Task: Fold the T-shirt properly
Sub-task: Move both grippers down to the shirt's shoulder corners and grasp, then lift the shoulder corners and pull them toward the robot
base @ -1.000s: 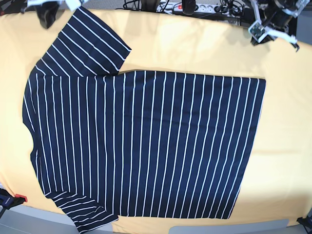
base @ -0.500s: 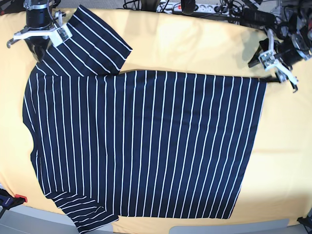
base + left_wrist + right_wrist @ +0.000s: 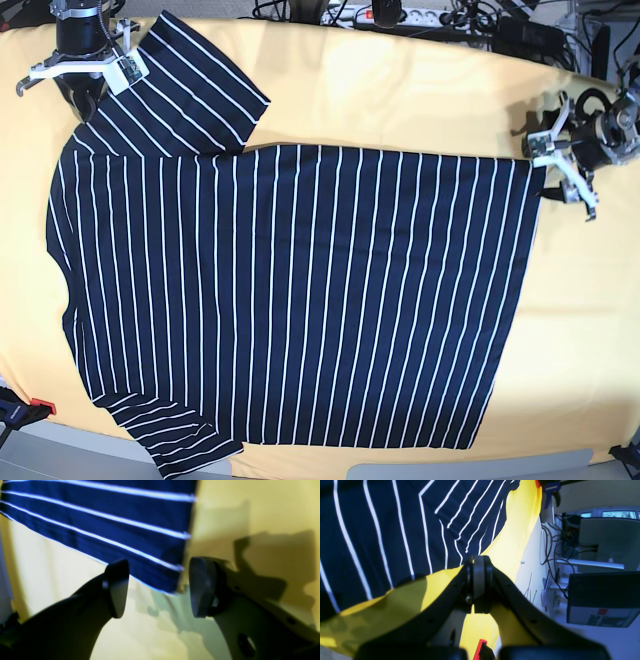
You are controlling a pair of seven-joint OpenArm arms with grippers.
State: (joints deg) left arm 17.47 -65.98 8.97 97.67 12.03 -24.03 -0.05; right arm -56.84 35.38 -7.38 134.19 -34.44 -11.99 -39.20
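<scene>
Left wrist only: jaws apart at T-shirt (image 3: 140,525) hem corner.

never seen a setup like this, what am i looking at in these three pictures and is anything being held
This is a robot with two arms, each ending in a two-fingered hand with a small camera on its wrist. One picture looks down from above on a yellow-covered table where a striped T-shirt lies spread flat. The other two are the wrist close-ups. The left hand, on the right of the overhead picture, is open, its fingers on either side of the shirt's bottom corner without gripping it. The right hand, at the top left near the sleeve, is shut, with no cloth visibly between its fingers. So nothing is held.
</scene>
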